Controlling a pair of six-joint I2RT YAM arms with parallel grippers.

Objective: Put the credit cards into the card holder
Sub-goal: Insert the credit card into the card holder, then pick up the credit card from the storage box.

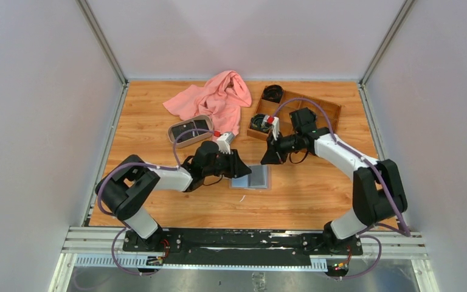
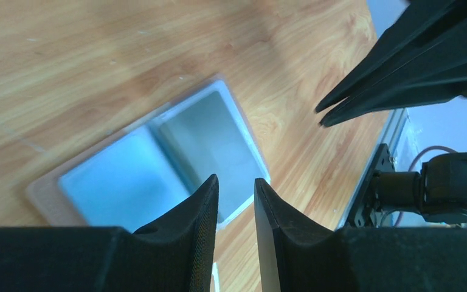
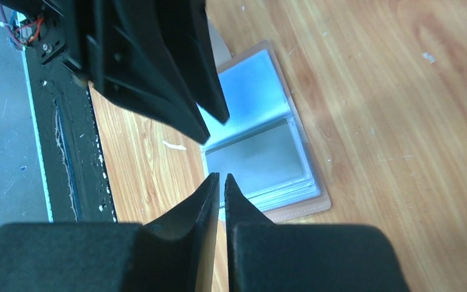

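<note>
The card holder [image 1: 250, 177] lies open and flat on the wood, tan edge around pale blue-grey pockets; its right half looks darker grey. My left gripper [image 1: 245, 171] hovers at its left side. In the left wrist view that gripper [image 2: 236, 182] stands open a little above the holder [image 2: 158, 164], with nothing between its fingers. My right gripper [image 1: 265, 160] hangs over the holder's far right corner. In the right wrist view this gripper [image 3: 221, 177] is shut to a thin slit above the holder [image 3: 261, 152], with nothing seen in it. Dark credit cards [image 1: 193, 129] lie in an oval tray.
The oval beige-rimmed tray [image 1: 176, 131] sits behind my left arm. A pink cloth [image 1: 216, 97] is bunched at the back. A brown wooden compartment box [image 1: 328, 109] stands at the back right, behind my right arm. The two grippers are close together over the holder.
</note>
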